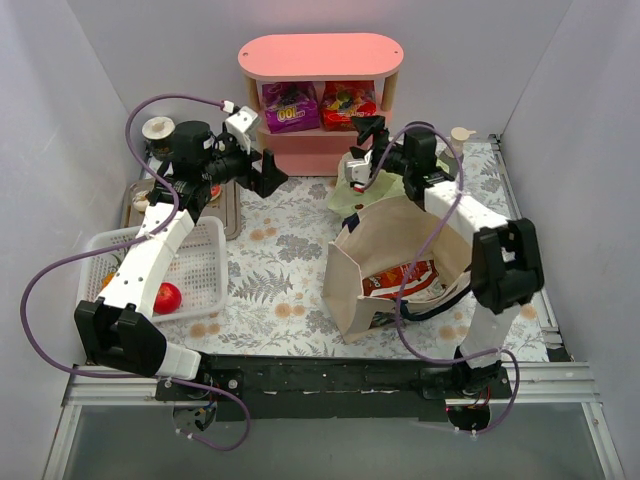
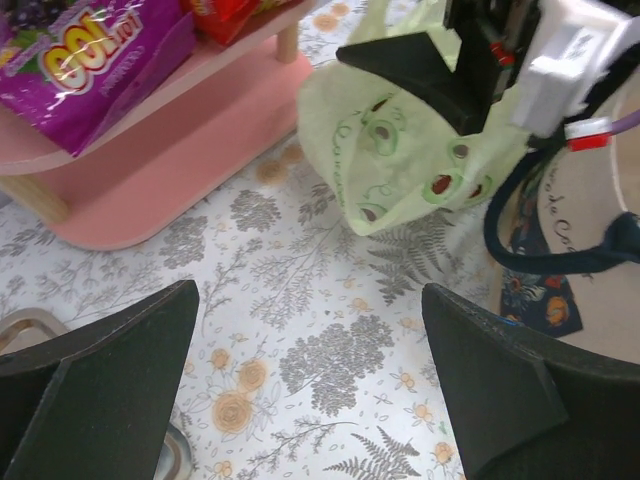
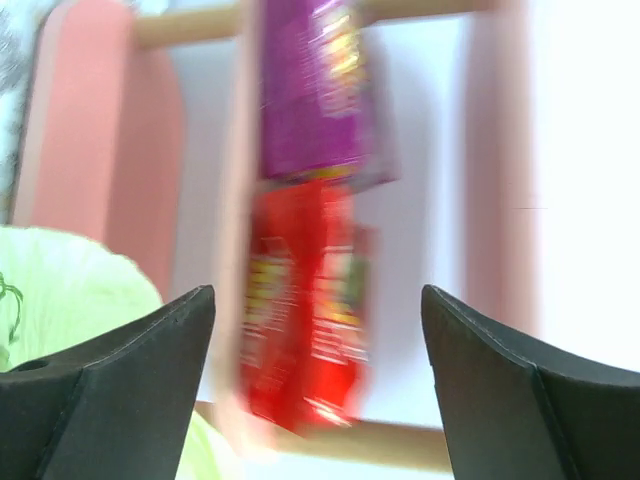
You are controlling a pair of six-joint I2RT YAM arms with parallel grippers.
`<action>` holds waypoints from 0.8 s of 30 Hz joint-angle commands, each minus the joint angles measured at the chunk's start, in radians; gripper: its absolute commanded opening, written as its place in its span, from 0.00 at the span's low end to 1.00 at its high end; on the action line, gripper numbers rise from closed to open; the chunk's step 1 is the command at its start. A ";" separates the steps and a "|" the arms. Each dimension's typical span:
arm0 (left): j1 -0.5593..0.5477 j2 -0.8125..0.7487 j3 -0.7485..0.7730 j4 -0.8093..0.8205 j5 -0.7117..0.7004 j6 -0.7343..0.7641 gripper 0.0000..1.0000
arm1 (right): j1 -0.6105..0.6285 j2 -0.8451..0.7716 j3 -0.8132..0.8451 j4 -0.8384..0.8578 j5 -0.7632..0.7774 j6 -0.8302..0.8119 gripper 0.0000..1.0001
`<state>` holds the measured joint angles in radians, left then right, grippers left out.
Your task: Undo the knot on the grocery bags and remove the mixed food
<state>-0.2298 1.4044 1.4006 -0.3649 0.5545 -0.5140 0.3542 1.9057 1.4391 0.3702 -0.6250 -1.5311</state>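
Note:
The thin pale yellow-green plastic bag [image 1: 352,197] lies crumpled on the floral cloth in front of the pink shelf, and it also fills the upper middle of the left wrist view [image 2: 400,165]. My right gripper [image 1: 362,146] hovers open just above its top; one of its black fingers [image 2: 420,75] covers the knot, so that is hidden. Its own blurred view has the bag [image 3: 60,290] at lower left. My left gripper [image 1: 271,172] stands open above bare cloth, left of the bag. The beige tote [image 1: 350,285] stands open nearer, with a red packet [image 1: 400,282] inside.
The pink shelf [image 1: 320,55] at the back holds a purple packet [image 1: 291,108] and a red packet [image 1: 349,104]. A white mesh basket [image 1: 205,270] at the left holds a red fruit [image 1: 167,297]. A metal tray [image 1: 231,212] lies behind the basket.

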 commanded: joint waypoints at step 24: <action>-0.523 0.582 0.585 -0.359 -0.059 0.070 0.82 | 0.058 -1.250 -0.515 -0.965 0.049 0.741 0.72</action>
<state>-0.7280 1.9213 1.8229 -0.4938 0.6815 -0.5663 0.4107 0.7425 0.9936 -0.3470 -0.4759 -0.7589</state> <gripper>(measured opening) 0.908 0.736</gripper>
